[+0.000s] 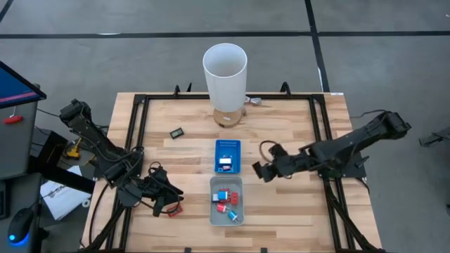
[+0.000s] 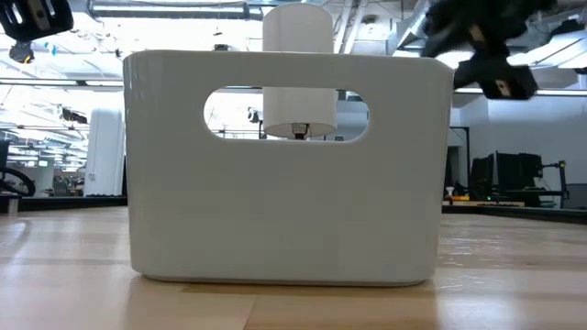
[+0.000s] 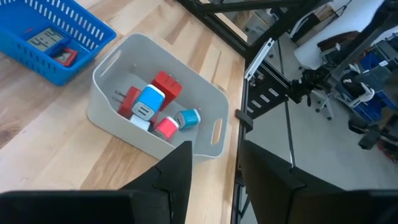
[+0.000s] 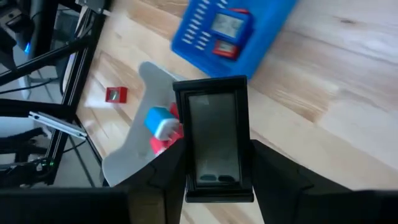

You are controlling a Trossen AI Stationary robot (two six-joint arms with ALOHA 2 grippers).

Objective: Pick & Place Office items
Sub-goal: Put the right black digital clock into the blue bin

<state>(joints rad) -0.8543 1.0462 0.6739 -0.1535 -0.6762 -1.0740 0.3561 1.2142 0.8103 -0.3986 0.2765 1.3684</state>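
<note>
Office items in red, blue and white point(image 1: 226, 204) are lying in the grey tray point(image 1: 213, 184) near the desk's front edge. Right gripper point(image 1: 261, 169) is clamping a black piece point(image 4: 216, 140); left gripper point(image 1: 166, 202) is hovering, fingers apart.

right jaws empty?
No. In the right wrist view the right gripper is shut on a black rectangular item with a light screen, held above the bare table, right of the grey tray.
</note>
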